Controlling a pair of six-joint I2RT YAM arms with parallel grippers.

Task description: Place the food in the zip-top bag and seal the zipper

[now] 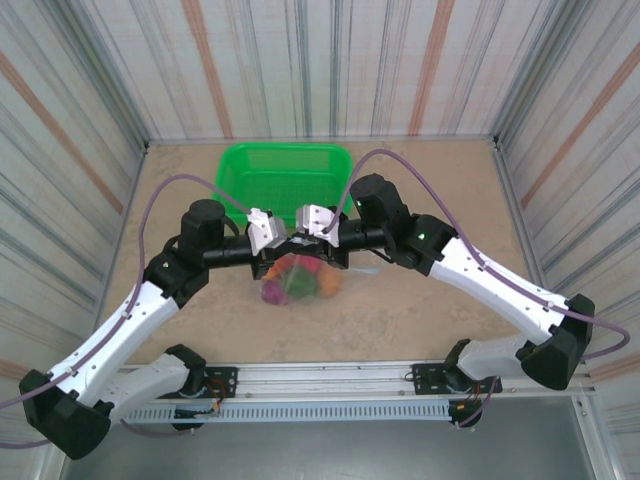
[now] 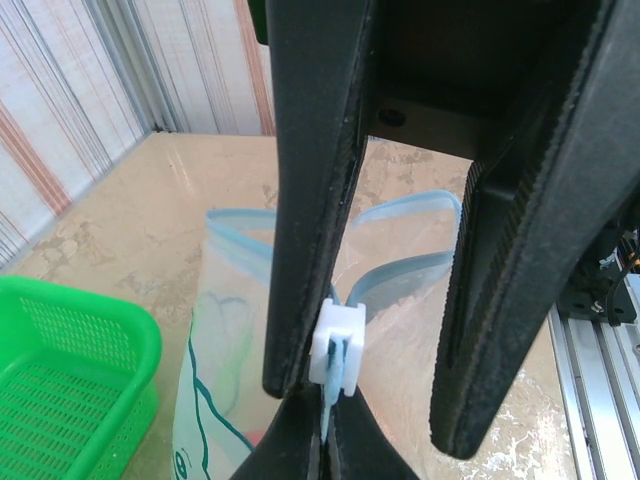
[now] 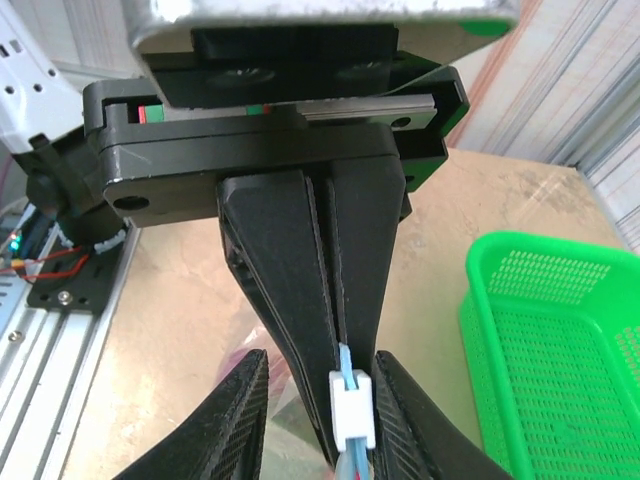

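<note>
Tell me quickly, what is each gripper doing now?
Left gripper: closed on the blue zipper strip.
Right gripper: open around the white slider, not gripping it yet.

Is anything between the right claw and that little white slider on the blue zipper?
Nothing visible: the right gripper straddles the small white plastic slider; the left gripper pinches the light-blue zipper strip beside it.

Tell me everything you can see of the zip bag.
The bag is clear plastic with pale blue print, held upright at its top, colourful toy food inside. Its light-blue zipper strip gapes open in loops and carries a white slider. The left fingers pinch the strip beside the slider; the right fingers straddle it, apart.
</note>
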